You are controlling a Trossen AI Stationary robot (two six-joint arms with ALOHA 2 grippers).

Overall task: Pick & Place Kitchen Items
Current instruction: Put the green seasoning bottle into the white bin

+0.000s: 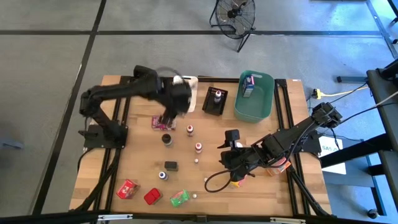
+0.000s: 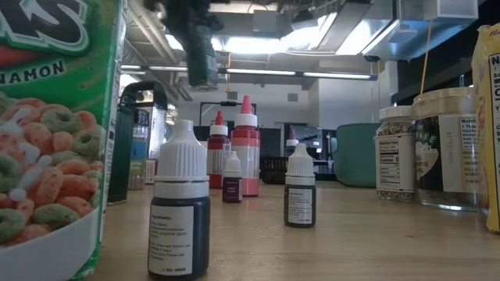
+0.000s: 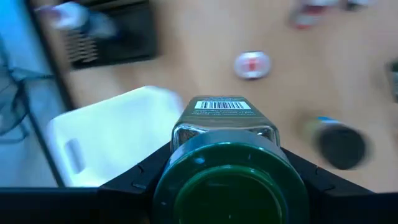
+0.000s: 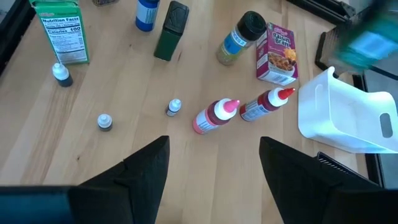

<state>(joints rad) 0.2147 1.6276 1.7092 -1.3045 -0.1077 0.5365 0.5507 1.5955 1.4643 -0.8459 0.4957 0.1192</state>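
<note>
Left gripper up above the table's far left part, just beside the white bin, fingers clamped on a green-lidded jar. Jar seated between the two fingers, lid toward the wrist camera, barcode end pointing down at the wood. Directly under it a small pink cereal box and a dark-capped jar.

Right gripper over the near right part of the table, fingers spread apart with nothing between them. Red-capped bottles and tiny white-capped bottles standing well ahead of it, not touching.

White bin: empty. Black bin, just right of the white one: one bottle with a red and white top inside. Teal bin, farther right: one small carton leaning at its far end.

Along the near edge of the table two red packets and a green packet, well apart from both grippers.
</note>
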